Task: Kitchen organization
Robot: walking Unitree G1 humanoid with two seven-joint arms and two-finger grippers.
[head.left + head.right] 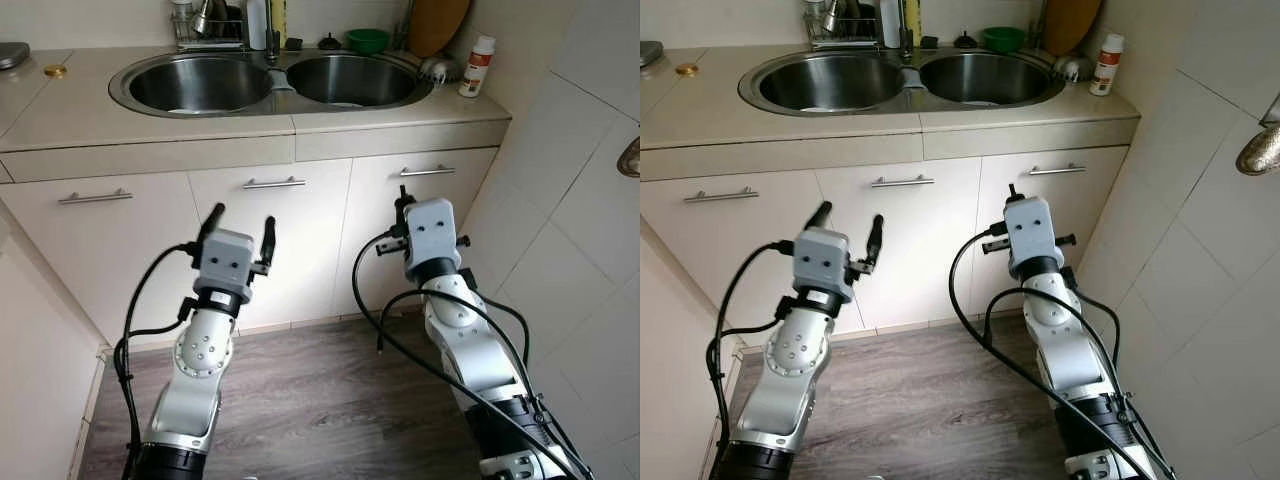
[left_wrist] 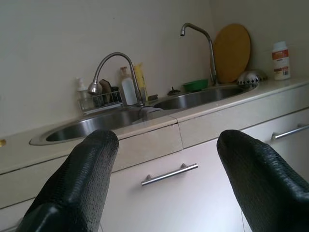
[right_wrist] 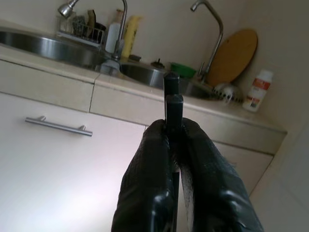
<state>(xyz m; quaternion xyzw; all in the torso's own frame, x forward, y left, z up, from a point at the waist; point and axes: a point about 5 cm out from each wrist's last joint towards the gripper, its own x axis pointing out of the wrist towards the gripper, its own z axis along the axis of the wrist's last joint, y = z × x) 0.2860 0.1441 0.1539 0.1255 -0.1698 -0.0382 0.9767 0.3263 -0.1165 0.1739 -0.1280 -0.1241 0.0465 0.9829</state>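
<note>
A steel double sink [image 1: 270, 85] is set in the beige counter [image 1: 150, 120], above white cabinet doors with bar handles [image 1: 274, 183]. Both arms are raised in front of these doors, below counter height. My left gripper [image 1: 242, 222] is open and holds nothing, its fingers [image 2: 82, 179] framing the middle door handle [image 2: 169, 174]. My right gripper [image 1: 403, 197] is shut on a thin black object, close below the right door's handle [image 1: 427, 171]. Its fingers [image 3: 159, 164] are pressed against the object. A white bottle with a white cap [image 1: 477, 66] stands on the counter's right end.
Behind the sink are a dish rack [image 1: 205, 30], a green bowl [image 1: 368, 40], a wooden board [image 1: 437, 25] and a metal strainer [image 1: 440, 68]. A small gold lid [image 1: 55, 70] lies at the counter's left. A tiled wall [image 1: 580, 200] closes the right side. The floor [image 1: 310, 400] is grey wood.
</note>
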